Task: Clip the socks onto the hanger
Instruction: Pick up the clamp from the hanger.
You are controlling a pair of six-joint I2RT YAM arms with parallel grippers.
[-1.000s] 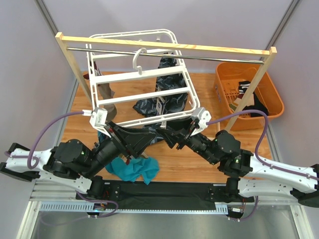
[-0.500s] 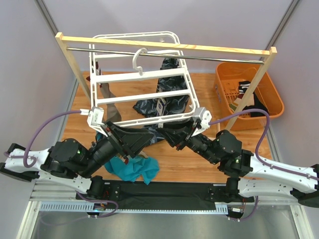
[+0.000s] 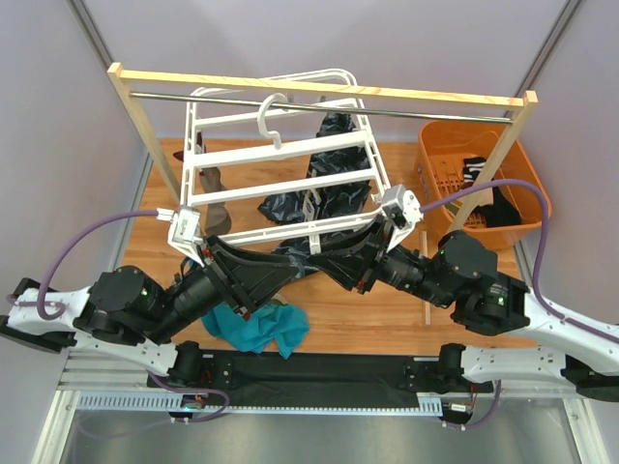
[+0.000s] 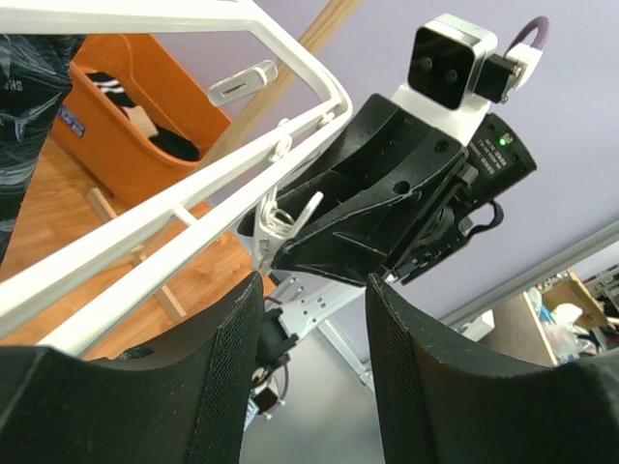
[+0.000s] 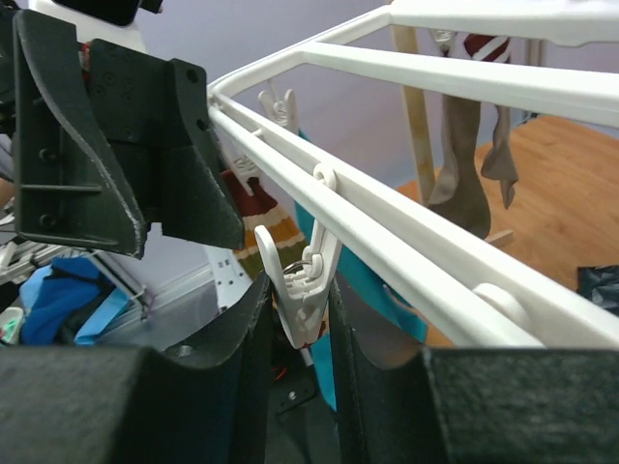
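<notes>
With a teal sock on the table and a grey-brown sock clipped at the hanger's left, the left gripper gapes empty, while the right gripper pinches a white clip on the near rail, the orange basket beyond.

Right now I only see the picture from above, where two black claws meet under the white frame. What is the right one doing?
Observer: Its own camera shows the right gripper pinching a white clip that hangs from the edge of the hanger.
Operator: Has the left claw got a sock?
Observer: No. Its camera shows the left gripper open, nothing between the fingers.
Operator: Any sock near that clip?
Observer: A striped sock shows just behind it in the right wrist view; what holds it I cannot tell.
</notes>
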